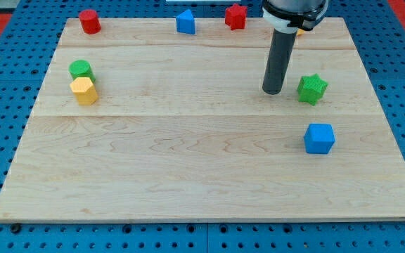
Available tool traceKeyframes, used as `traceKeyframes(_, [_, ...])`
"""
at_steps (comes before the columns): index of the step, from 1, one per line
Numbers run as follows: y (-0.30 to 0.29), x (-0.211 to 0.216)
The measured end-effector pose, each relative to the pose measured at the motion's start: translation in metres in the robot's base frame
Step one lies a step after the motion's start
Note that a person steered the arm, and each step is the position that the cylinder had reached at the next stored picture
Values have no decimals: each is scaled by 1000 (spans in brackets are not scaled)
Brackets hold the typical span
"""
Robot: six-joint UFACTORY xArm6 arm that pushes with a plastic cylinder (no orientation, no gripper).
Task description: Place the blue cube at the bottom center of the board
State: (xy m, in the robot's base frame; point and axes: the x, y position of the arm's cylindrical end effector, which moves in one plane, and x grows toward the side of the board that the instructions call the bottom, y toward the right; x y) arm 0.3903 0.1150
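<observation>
The blue cube [319, 138] lies on the wooden board [188, 169] at the view's right, below its middle height. My tip [272, 92] rests on the board above and to the left of the cube, a clear gap away. The tip stands just left of a green star block [312, 89], close but apart from it.
A red cylinder [89, 21], a blue triangle block [185, 22] and a red star block [235, 16] sit along the top edge. A green cylinder [81, 69] touches a yellow hexagon block [84, 91] at the left. A small yellow block [299, 30] peeks from behind the arm.
</observation>
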Motion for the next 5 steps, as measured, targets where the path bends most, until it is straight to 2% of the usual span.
traceKeyframes(5, [0,11])
